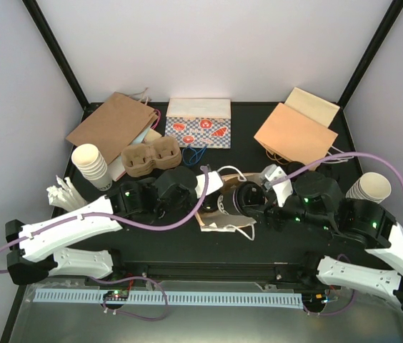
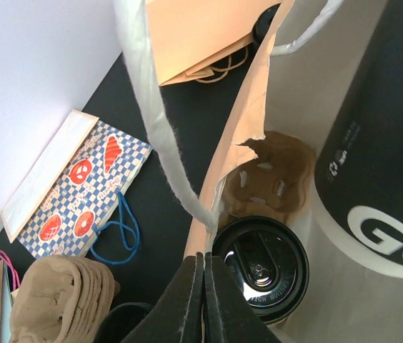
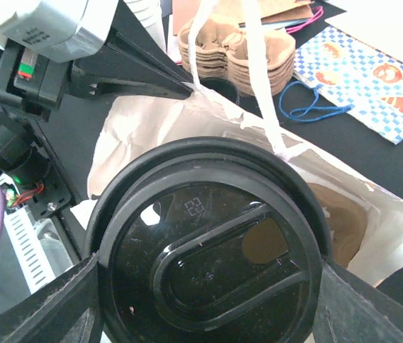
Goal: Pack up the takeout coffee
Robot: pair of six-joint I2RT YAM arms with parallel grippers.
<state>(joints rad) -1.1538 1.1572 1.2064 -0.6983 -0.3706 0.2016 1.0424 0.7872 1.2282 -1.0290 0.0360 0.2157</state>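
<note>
A cream paper bag [image 1: 219, 214] with white handles stands open at the table's middle. My left gripper [image 1: 206, 183] is shut on the bag's torn rim [image 2: 219, 193], its fingertips [image 2: 203, 261] pinched together on the paper. Inside the bag, one black-lidded coffee cup [image 2: 260, 266] sits in a brown pulp carrier [image 2: 273, 171]. My right gripper [image 1: 253, 200] is shut on a second black-lidded coffee cup [image 3: 209, 257] and holds it tilted over the bag's mouth. That cup's black side with white lettering shows in the left wrist view [image 2: 380, 164]. The carrier also shows in the right wrist view [image 3: 339, 223].
A stack of pulp carriers [image 1: 150, 158] stands behind the left gripper. A brown bag [image 1: 112, 125], a checkered bag [image 1: 198, 125] and tan bags [image 1: 296, 132] lie at the back. Stacks of cream cups stand at the left [image 1: 91, 166] and right [image 1: 369, 189].
</note>
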